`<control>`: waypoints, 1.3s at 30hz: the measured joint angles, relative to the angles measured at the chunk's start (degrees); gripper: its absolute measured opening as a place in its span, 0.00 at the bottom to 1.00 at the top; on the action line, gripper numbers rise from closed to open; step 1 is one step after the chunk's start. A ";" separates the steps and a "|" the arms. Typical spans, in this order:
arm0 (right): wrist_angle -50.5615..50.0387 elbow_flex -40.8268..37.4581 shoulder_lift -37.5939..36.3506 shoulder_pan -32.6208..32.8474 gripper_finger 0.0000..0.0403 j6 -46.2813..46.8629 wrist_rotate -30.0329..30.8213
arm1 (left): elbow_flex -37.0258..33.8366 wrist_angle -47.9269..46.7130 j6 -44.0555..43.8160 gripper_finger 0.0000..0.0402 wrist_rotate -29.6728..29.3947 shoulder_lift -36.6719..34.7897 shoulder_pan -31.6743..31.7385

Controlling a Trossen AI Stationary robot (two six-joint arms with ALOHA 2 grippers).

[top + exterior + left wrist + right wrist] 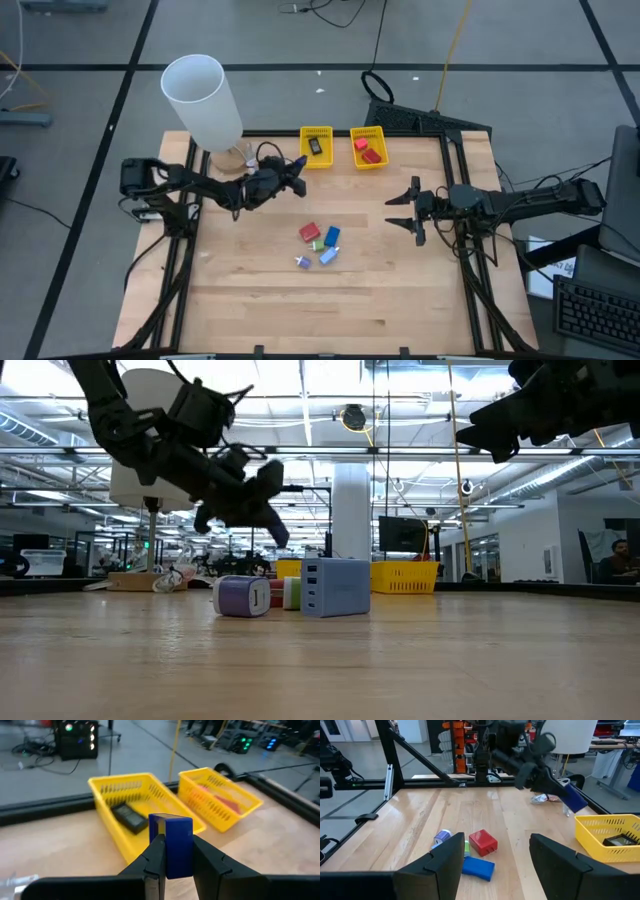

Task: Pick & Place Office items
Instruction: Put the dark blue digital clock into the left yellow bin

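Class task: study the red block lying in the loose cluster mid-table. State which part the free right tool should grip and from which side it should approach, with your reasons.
Probably best to grip the red block across its two flat opposite sides, coming down from above. It lies flat with its top face exposed, while the blue block and a green piece crowd it at table level, so a sideways approach looks likely to knock them. The right tool hovers open nearby.

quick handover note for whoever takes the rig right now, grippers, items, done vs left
Left gripper: shut on a blue block, held in the air just short of the left yellow basket.
Right gripper: open, empty, waiting over the table's right side.
Done: black rectangular item in the left yellow basket; red items in the right yellow basket.
Left: drop the held block, then clear the pile at table centre: red block, blue block, green piece, light blue charger, purple one.
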 joint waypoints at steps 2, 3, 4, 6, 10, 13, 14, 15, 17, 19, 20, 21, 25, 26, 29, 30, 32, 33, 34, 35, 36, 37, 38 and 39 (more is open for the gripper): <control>0.00 0.00 0.03 0.00 0.53 -0.01 0.01 | 0.00 0.94 -1.20 0.17 -0.02 1.87 0.69; 0.00 0.00 0.03 0.00 0.53 0.00 0.01 | 0.00 1.45 -1.66 0.16 0.00 2.81 1.00; 0.02 0.00 0.03 0.00 0.53 -0.01 0.01 | 0.00 2.46 -1.86 0.16 -0.12 3.64 1.20; 0.03 0.00 0.03 0.00 0.53 -0.08 0.01 | 0.02 5.05 -1.93 0.15 -0.05 4.89 1.37; 0.02 0.00 0.03 0.00 0.53 -0.21 0.01 | 0.05 10.16 0.18 0.15 0.11 5.55 1.33; 0.00 0.00 0.03 0.00 0.53 -0.22 0.01 | 0.94 10.17 1.61 0.16 0.07 5.55 1.39; 0.00 0.00 0.03 0.00 0.53 -0.22 0.01 | 1.28 10.02 1.94 0.16 0.00 5.55 1.52; 0.00 0.00 0.05 0.00 0.53 -0.22 0.01 | 1.80 9.81 2.32 0.16 0.05 5.55 1.64; 0.00 0.00 0.07 0.00 0.53 -0.22 0.01 | 2.78 9.14 3.20 0.15 0.04 5.53 2.04; 0.00 0.00 0.09 0.00 0.53 -0.22 0.01 | 3.75 8.23 3.45 0.15 0.04 5.55 2.65; 0.00 0.00 0.09 0.00 0.53 -0.22 0.01 | 4.31 7.88 3.42 0.15 0.02 5.55 2.98; 0.02 0.00 0.12 0.00 0.53 -0.21 0.01 | 4.89 7.83 3.23 0.15 0.02 5.55 3.24; 0.04 0.00 0.13 0.00 0.53 -0.22 0.03 | 8.29 1.75 2.57 0.15 -0.16 5.54 3.69; 0.04 0.00 0.14 -0.02 0.53 -0.22 0.03 | 9.28 -0.52 2.40 0.15 -0.68 5.55 3.64; 0.04 0.00 0.14 0.00 0.53 -0.22 0.03 | 12.04 -7.82 0.90 0.15 -2.34 5.53 3.62; 0.04 0.00 0.13 0.00 0.53 -0.22 0.03 | 12.57 -9.60 0.75 0.15 -2.60 5.54 3.64; 0.02 0.00 0.12 0.00 0.53 -0.44 0.03 | 12.90 -10.51 0.61 0.15 -2.75 5.55 3.66; 0.02 0.00 0.14 0.00 0.53 -0.44 0.03 | 12.90 -10.48 0.30 0.15 -2.84 5.55 3.64; 0.02 0.00 0.14 0.00 0.53 -0.44 0.03 | 12.92 -10.48 -0.16 0.15 -2.98 5.53 3.64; 0.02 0.00 0.13 0.00 0.53 -0.44 0.03 | 12.92 -10.70 -0.40 0.15 -3.01 5.53 3.64; 0.02 0.00 0.12 0.00 0.53 -0.44 0.03 | 12.92 -11.07 -0.49 0.15 -3.27 5.53 3.69; 0.02 0.00 0.14 0.00 0.53 -0.43 0.03 | 12.92 -11.45 -0.58 0.15 -3.57 5.53 3.74; 0.02 0.00 0.13 0.00 0.53 -0.44 0.03 | 12.92 -11.94 -0.97 0.15 -3.68 5.53 3.76; 0.02 0.00 0.14 0.00 0.53 -0.43 0.03 | 12.94 -12.57 -1.62 0.15 -3.79 5.53 3.85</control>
